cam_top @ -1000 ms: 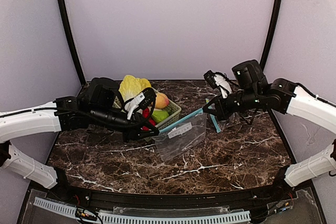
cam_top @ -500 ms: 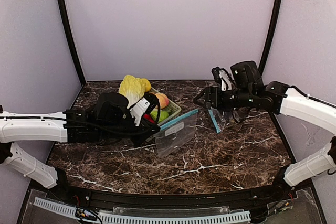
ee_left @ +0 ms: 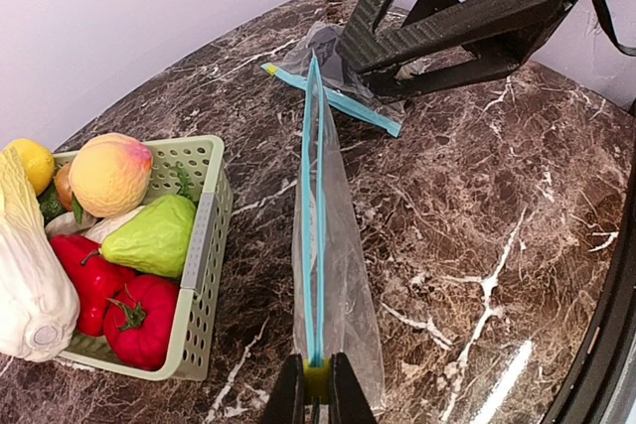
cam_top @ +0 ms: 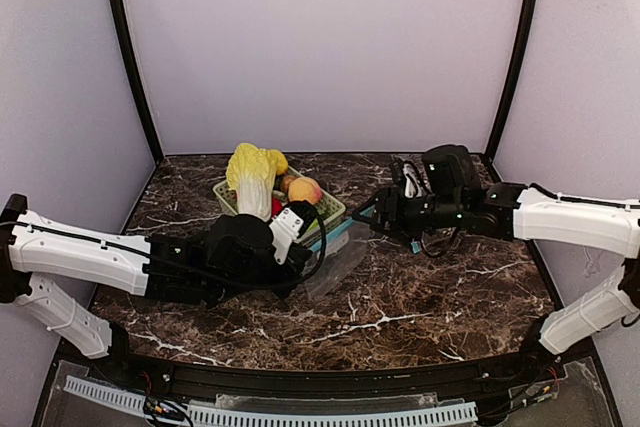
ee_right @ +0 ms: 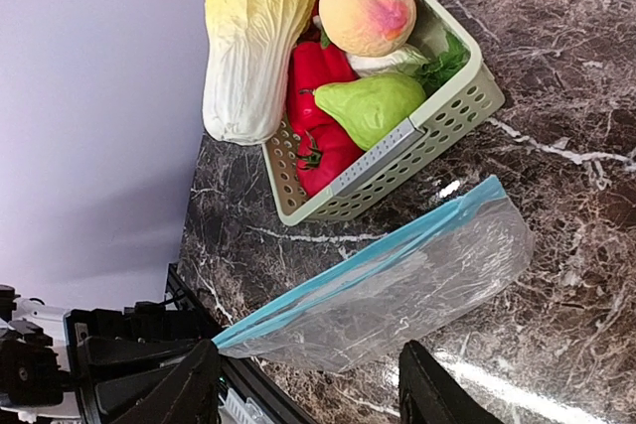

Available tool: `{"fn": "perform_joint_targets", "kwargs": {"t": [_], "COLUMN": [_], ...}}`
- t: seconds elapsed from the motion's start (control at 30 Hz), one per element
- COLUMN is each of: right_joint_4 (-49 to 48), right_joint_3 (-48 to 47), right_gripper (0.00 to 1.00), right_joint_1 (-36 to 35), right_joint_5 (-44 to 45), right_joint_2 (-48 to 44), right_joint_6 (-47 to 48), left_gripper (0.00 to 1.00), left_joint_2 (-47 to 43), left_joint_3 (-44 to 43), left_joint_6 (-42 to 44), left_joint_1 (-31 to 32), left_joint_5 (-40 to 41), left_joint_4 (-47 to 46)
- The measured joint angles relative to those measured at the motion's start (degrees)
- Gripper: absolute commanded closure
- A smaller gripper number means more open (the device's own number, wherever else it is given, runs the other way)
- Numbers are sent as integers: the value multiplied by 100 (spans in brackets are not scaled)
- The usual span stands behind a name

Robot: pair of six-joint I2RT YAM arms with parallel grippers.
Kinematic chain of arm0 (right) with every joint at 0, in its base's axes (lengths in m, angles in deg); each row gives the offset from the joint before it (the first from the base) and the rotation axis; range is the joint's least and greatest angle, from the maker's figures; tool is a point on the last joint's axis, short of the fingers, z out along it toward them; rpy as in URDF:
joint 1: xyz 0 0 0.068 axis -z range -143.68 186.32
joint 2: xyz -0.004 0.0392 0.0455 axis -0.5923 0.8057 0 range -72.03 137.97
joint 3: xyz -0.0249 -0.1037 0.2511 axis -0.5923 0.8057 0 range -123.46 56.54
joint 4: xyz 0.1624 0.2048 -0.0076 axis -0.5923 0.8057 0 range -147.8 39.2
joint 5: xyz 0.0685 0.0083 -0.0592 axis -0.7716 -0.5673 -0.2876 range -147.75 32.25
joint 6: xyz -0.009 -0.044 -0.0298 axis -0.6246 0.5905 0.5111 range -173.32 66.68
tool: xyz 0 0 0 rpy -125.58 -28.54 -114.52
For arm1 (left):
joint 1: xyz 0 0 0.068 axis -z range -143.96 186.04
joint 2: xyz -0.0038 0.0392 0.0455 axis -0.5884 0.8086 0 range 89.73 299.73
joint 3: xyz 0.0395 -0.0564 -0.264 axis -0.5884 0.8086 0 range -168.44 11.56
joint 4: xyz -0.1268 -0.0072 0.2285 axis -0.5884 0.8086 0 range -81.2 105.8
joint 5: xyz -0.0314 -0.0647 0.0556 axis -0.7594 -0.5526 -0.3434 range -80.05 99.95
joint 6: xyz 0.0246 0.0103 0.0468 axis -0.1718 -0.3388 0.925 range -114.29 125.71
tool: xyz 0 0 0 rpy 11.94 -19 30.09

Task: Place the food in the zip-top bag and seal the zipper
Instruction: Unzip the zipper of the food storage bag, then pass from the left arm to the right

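Right gripper [ee_right: 310, 384], jaws now apart, beside bag [ee_right: 397, 290]

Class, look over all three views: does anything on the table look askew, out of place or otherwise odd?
The zip-top bag is askew: the left gripper pinches one end of its blue zipper, so it stands on edge, empty. The right gripper is open, not holding it. A second bag lies crumpled beyond.
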Motion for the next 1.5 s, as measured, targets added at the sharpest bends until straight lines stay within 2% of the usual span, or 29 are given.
{"fn": "perform_joint_targets", "kwargs": {"t": [0.1,0.3,0.77,1.03,1.5], "right_joint_4": [-177,-361,-590,-782,-896], "right_joint_3": [13,55,55,52,44], "right_gripper": [48,48,47,41,50], "right_joint_1": [-44,-70,-72,-72,-72], "right_joint_5": [-68,-118,-210,-299,-348], "right_joint_2": [214,334,671,691,778], "right_joint_6": [-146,-249,-321,-420,-442], "left_gripper": [99,99,99,99,99], "left_joint_2": [68,68,70,114,146], "left_joint_3": [0,0,0,0,0], "left_joint_6": [-2,-22,-20,-20,-20], "left_joint_1": [42,66,83,107,107], "left_joint_5": [160,304,302,280,267], "left_joint_4": [-4,-125,-227,-236,-254]}}
